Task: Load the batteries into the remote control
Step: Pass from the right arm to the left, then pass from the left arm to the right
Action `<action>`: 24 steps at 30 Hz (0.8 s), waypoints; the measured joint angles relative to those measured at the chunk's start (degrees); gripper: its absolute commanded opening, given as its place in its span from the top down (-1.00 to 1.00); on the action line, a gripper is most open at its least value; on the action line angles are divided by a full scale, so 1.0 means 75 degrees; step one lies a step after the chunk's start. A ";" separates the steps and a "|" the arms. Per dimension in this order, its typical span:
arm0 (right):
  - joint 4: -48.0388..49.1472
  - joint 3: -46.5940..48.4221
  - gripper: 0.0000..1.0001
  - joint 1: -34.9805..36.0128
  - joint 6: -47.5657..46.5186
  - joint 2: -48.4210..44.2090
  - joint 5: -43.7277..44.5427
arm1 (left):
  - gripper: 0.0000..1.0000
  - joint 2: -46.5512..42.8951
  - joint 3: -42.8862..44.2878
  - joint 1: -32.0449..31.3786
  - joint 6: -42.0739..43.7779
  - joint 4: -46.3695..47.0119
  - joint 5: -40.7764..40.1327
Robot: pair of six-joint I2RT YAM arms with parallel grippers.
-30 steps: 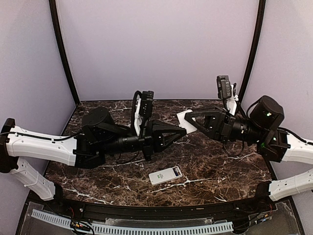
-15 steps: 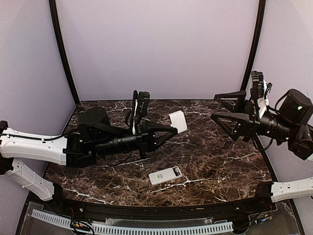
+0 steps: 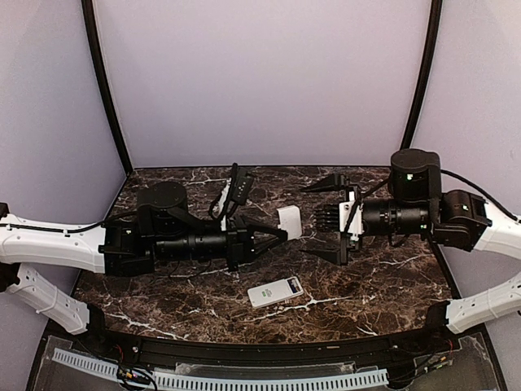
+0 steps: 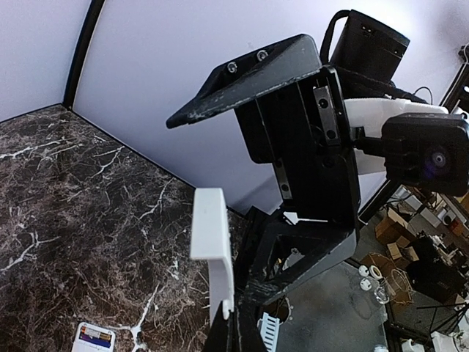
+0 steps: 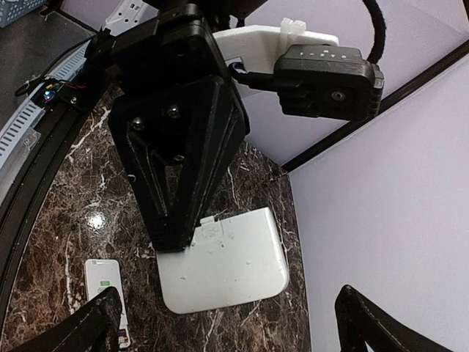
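The remote control [image 3: 275, 292] lies flat on the marble near the front centre, also low in the left wrist view [image 4: 95, 339] and the right wrist view [image 5: 102, 284]. My left gripper [image 3: 275, 230] is shut on one edge of a thin white cover plate [image 3: 289, 221] with a small tab, held in the air above the table [image 4: 211, 235] [image 5: 227, 257]. My right gripper [image 3: 304, 221] faces it from the right, wide open, with one finger on the far side and one on the near side of the plate and neither touching it. The batteries are out of view.
The dark marble table [image 3: 383, 277] is closed in by lilac walls with black corner posts [image 3: 106, 98]. A white slotted cable strip [image 3: 220, 379] runs along the near edge behind the arm bases.
My right gripper let go of the white plate, swung off to the right while opening, then came back facing the plate with its jaws wide. My left gripper kept the plate, lowering it slightly.
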 measured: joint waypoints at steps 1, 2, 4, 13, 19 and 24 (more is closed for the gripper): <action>-0.0003 0.0009 -0.94 0.0006 -0.0178 0.0050 -0.0012 | 1.00 0.0000 -0.0003 0.0000 -0.0020 -0.0041 0.0020; -0.0009 0.0023 -0.91 0.0009 -0.0312 0.0085 -0.0017 | 1.00 0.0000 -0.0003 0.0000 -0.0029 -0.0073 0.0035; 0.0000 0.0073 -0.84 0.0009 -0.0565 0.0143 -0.0017 | 1.00 0.0000 -0.0003 0.0000 -0.0038 -0.0090 0.0064; 0.0122 0.0093 -0.60 0.0093 -0.1017 0.0172 0.0003 | 1.00 0.0000 -0.0003 0.0038 -0.0108 -0.0076 0.0149; 0.0207 0.0093 -0.48 0.0198 -0.1134 0.0274 0.0020 | 1.00 0.0012 -0.0003 0.0052 -0.0169 -0.0061 0.0224; 0.0224 0.0093 -0.42 0.0271 -0.1224 0.0393 0.0090 | 1.00 0.0064 -0.0003 0.0052 -0.0172 -0.0055 0.0300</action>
